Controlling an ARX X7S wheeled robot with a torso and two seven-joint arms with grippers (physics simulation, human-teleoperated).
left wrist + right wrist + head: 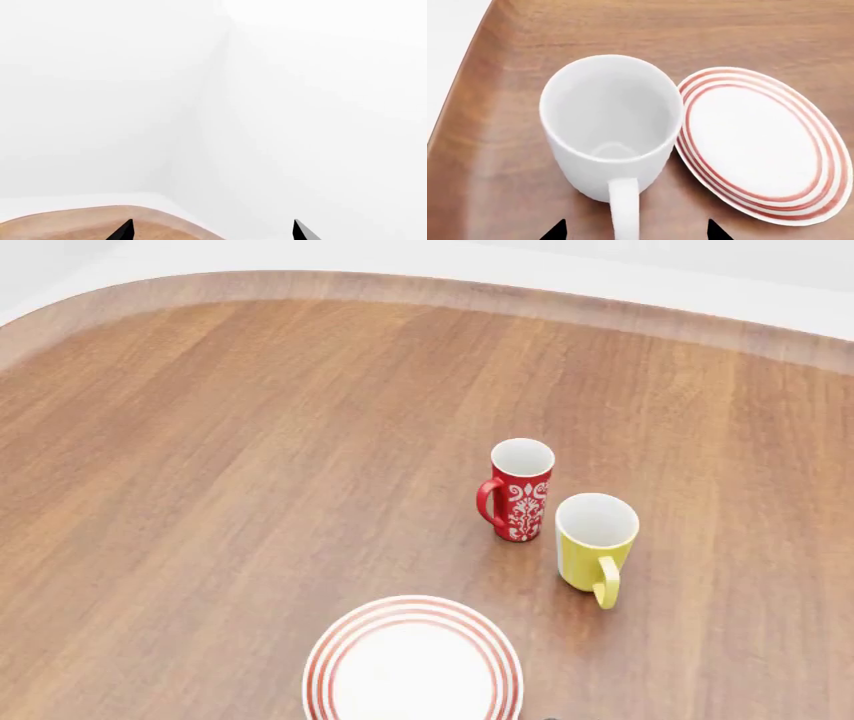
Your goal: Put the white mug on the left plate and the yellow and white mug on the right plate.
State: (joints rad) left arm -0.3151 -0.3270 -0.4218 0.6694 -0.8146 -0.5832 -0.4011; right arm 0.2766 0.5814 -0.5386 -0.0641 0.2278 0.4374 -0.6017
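The white mug [610, 125] stands upright on the table in the right wrist view, its loop handle [624, 207] pointing back between my fingertips. My right gripper [635, 231] is open, with both black tips well clear of the handle. A plate with red rings [760, 150] lies right against the mug's side. In the head view the yellow and white mug [595, 545] stands upright beside a red patterned mug [518, 490], and one ringed plate [414, 665] lies at the near edge. I cannot tell which plate is the left or the right one. My left gripper [212, 231] is open and holds nothing. Neither gripper shows in the head view.
The left wrist view shows mostly white wall, with a curved corner of the wooden table [80, 222] below the fingertips. The rounded table edge [464, 85] runs close to the white mug. Bare wood [240, 470] spreads left of the mugs.
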